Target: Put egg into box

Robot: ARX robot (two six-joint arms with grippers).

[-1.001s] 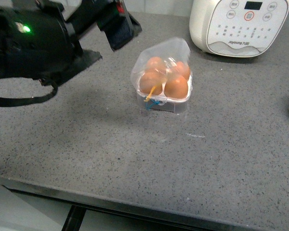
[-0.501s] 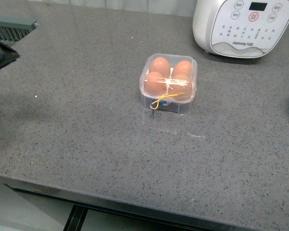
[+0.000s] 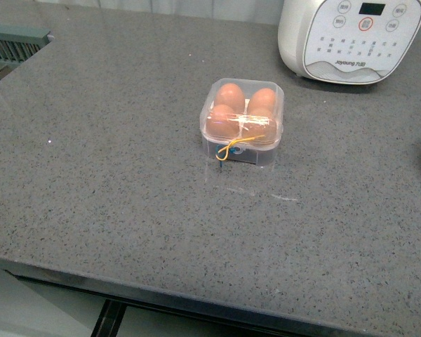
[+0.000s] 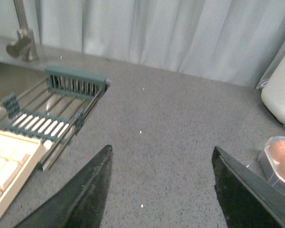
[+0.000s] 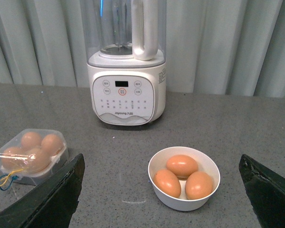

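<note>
Risk is small from here. Left claw [image 4: 159,190] is spread and empty above bare counter [image 3: 112,182], far from the box [image 3: 242,119]. The box sits mid-counter, lid down, four eggs [image 3: 230,95] inside, so the egg seems placed. Right claw [image 5: 161,199] is spread wide, empty, above the bowl [image 5: 184,202] of three eggs; dropping carelessly could crack them.
</note>
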